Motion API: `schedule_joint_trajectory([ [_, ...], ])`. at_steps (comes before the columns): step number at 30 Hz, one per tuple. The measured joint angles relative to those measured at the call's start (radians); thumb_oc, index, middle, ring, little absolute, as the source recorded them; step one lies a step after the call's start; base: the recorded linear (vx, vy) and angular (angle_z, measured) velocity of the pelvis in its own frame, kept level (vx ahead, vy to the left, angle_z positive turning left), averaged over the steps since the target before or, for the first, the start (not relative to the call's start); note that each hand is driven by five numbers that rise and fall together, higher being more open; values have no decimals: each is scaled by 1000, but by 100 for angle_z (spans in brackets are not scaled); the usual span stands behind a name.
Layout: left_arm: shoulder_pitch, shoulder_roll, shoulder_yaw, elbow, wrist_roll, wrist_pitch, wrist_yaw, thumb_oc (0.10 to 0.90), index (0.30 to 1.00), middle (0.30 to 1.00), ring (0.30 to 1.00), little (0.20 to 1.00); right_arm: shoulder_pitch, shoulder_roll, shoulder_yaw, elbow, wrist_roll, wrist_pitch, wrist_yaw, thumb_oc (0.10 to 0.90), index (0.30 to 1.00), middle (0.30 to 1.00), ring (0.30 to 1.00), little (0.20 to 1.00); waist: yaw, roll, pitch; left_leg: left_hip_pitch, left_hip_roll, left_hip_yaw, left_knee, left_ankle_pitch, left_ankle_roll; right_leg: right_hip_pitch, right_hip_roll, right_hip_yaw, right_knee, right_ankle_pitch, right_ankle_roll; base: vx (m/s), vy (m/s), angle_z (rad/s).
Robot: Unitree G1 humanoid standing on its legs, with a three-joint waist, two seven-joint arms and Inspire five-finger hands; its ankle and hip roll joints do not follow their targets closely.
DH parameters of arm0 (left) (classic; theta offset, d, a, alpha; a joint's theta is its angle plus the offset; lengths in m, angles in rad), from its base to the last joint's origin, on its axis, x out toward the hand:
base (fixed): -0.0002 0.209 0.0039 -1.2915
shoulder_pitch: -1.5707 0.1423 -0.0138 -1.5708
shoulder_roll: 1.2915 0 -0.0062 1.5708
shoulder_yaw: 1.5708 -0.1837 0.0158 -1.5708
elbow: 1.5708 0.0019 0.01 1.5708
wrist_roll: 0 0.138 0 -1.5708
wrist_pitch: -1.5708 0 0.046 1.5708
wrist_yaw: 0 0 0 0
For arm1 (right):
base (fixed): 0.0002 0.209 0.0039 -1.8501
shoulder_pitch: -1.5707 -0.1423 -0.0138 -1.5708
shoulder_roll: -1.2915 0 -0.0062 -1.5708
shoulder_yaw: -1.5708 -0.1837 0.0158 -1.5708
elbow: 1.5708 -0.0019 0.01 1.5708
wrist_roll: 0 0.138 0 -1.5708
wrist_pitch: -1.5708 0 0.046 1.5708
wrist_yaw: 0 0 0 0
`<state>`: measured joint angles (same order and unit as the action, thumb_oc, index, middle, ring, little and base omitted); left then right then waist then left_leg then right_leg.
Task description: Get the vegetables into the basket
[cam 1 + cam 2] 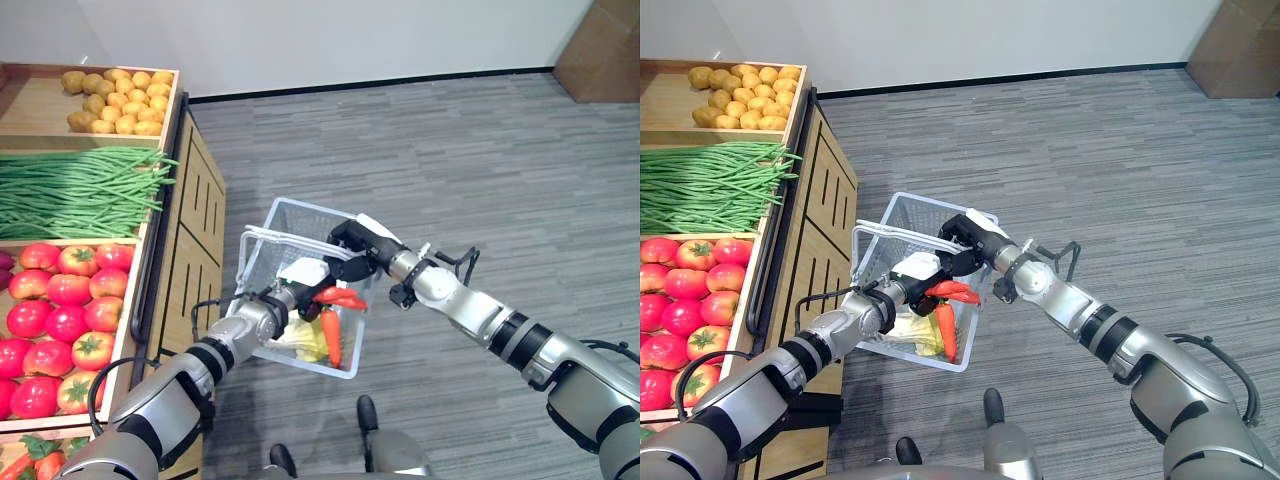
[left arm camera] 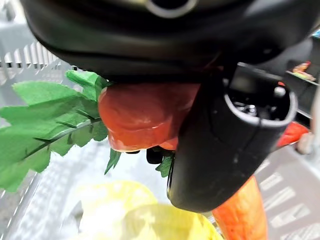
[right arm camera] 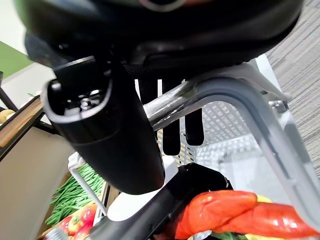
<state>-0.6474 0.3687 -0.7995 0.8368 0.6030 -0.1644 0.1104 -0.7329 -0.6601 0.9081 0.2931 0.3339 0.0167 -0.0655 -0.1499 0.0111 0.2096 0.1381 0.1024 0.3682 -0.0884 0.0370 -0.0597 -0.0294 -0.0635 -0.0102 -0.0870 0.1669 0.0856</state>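
A white plastic basket (image 1: 300,208) hangs beside the produce stand. My right hand (image 1: 360,245) has its fingers curled round the basket's grey handle (image 3: 240,100). My left hand (image 1: 285,300) reaches into the basket and is shut on a red vegetable (image 2: 145,117) with green leaves (image 2: 45,125), pinched between thumb and palm. That red vegetable (image 1: 340,296) sits just above the basket's contents. Below it lie an orange carrot (image 1: 331,338) and a yellow-green leafy vegetable (image 1: 305,340).
The wooden produce stand (image 1: 185,250) runs along the left, with potatoes (image 1: 115,100), green beans (image 1: 80,190) and tomatoes (image 1: 60,310) in its bins. A cardboard box (image 1: 600,50) stands at the far right. Grey floor (image 1: 450,160) lies beyond the basket.
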Motion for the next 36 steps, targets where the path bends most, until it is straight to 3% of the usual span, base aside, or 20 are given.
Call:
schedule_joint_trajectory([
  [2, 0, -3, 13, 11, 8, 4, 7, 400, 300, 300, 300, 300, 0, 0, 0, -8, 0, 0, 1, 400, 300, 300, 300, 300, 1, 0, 0, 0, 0, 0, 0, 0, 0, 0, 0, 0, 0, 0, 0, 0, 0, 0],
  [3, 0, -11, 28, 33, 8, 11, 20, 743, 780, 780, 780, 780, 0, -5, 1, -22, 0, 0, 1, 400, 300, 300, 300, 300, 0, 0, 0, 1, 0, 0, 0, 0, 0, 1, 0, 0, 0, 0, 0, 0, 0, 0],
  [4, 0, -16, 37, 43, 8, 16, 23, 643, 640, 640, 640, 640, 0, -6, 1, -26, 0, 0, 2, 400, 300, 300, 300, 300, 0, 0, 0, 1, 0, 0, 0, 0, 0, 1, 0, 0, 0, 0, 0, 0, 0, 0],
  [5, 0, -27, 48, 55, 13, 35, 26, 649, 649, 649, 649, 649, 0, -7, 1, -34, 5, 0, 1, 400, 300, 300, 300, 300, 1, 0, 0, 2, 0, 0, 0, 0, 0, 1, 0, 0, 0, 0, -1, 0, 0, 0],
  [7, 0, -33, 47, 71, 30, 43, 26, 839, 915, 915, 915, 915, 0, -8, 1, -44, 20, 0, 1, 400, 300, 300, 300, 300, 1, 0, 0, 2, 0, 0, 0, 0, 0, 2, 0, 0, 0, 1, -1, 0, 0, 0],
  [8, 0, -38, 47, 80, 37, 49, 26, 900, 1000, 1000, 1000, 1000, 0, -9, 1, -49, 21, 0, 1, 400, 300, 300, 300, 300, 0, 0, 0, 3, 0, 0, 0, 0, 0, 2, 0, 0, 0, 0, -1, 0, 0, 0],
  [13, 8, -60, 47, 122, 47, 81, 20, 900, 1000, 1000, 1000, 1000, 0, -18, 1, -85, 26, 0, 2, 400, 300, 300, 300, 300, 0, 0, 0, 4, 1, -1, 0, 1, -1, 5, 1, -1, 0, 1, -2, 0, 0, 0],
  [26, 9, -72, 46, 99, 65, 85, 14, 900, 1000, 1000, 1000, 1000, 11, -18, 1, -85, 25, 0, 12, 400, 300, 300, 300, 300, 3, 0, 0, 9, 1, -3, 0, 1, -2, 11, 0, -3, 0, 1, -2, 0, 0, 0],
  [36, 13, -25, 4, -149, 64, 77, -54, 900, 1000, 1000, 1000, 1000, 84, 41, -100, 53, -6, 1, -40, 400, 300, 300, 300, 300, 29, -1, -1, 10, 1, -15, 0, 2, -3, 17, -3, -17, 0, 1, -2, 6, -2, 3],
])
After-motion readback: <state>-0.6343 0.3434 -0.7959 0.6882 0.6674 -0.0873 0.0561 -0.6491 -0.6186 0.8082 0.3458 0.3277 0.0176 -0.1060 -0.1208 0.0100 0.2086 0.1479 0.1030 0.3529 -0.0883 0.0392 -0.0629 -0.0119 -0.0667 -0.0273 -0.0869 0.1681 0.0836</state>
